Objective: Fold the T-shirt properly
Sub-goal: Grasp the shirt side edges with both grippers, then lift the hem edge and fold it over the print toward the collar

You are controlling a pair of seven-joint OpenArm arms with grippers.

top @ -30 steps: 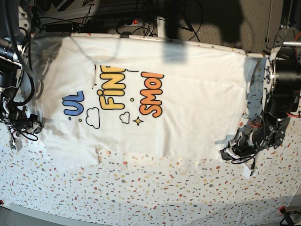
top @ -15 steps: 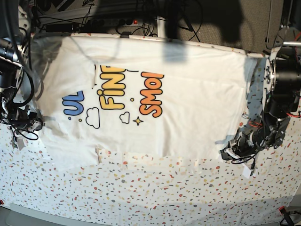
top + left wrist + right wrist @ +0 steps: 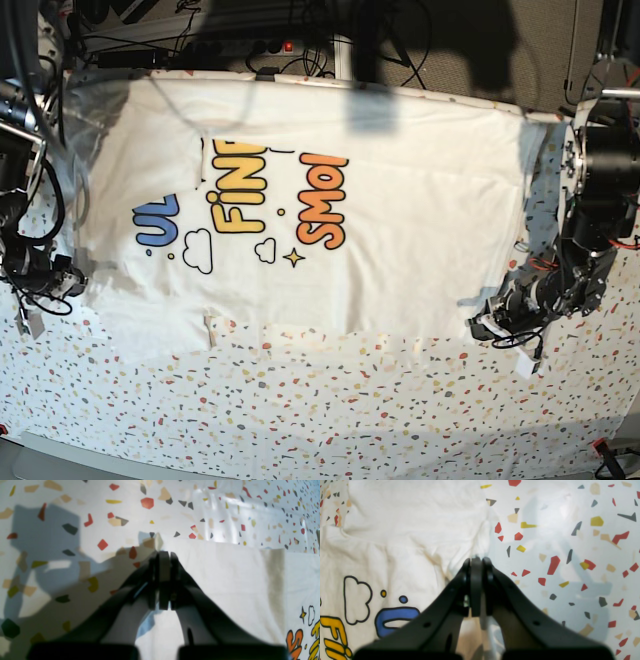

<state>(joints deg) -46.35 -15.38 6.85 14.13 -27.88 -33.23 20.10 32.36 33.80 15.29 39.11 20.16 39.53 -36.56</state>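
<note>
The white T-shirt [image 3: 380,230] lies partly folded, some of its print covered, across the far two thirds of the table. My left gripper [image 3: 488,325] is at its near corner on the base view's right. In the left wrist view that gripper [image 3: 163,555] is shut, and a tip of the T-shirt [image 3: 225,575] pokes out past its fingertips. My right gripper [image 3: 78,280] is at the shirt's edge on the base view's left. Seen from the right wrist, this gripper [image 3: 476,559] is shut on the T-shirt [image 3: 407,530], with wrinkles running into its fingertips beside the blue letters.
The speckled table covering [image 3: 350,400] shows bare along the near third. Cables and a power strip [image 3: 270,45] run behind the far edge. The left arm's body [image 3: 605,180] stands at the right edge, the right arm's at the left edge.
My right gripper has closed on the shirt's edge and shifted slightly toward the near side. The left gripper has stayed shut and still.
</note>
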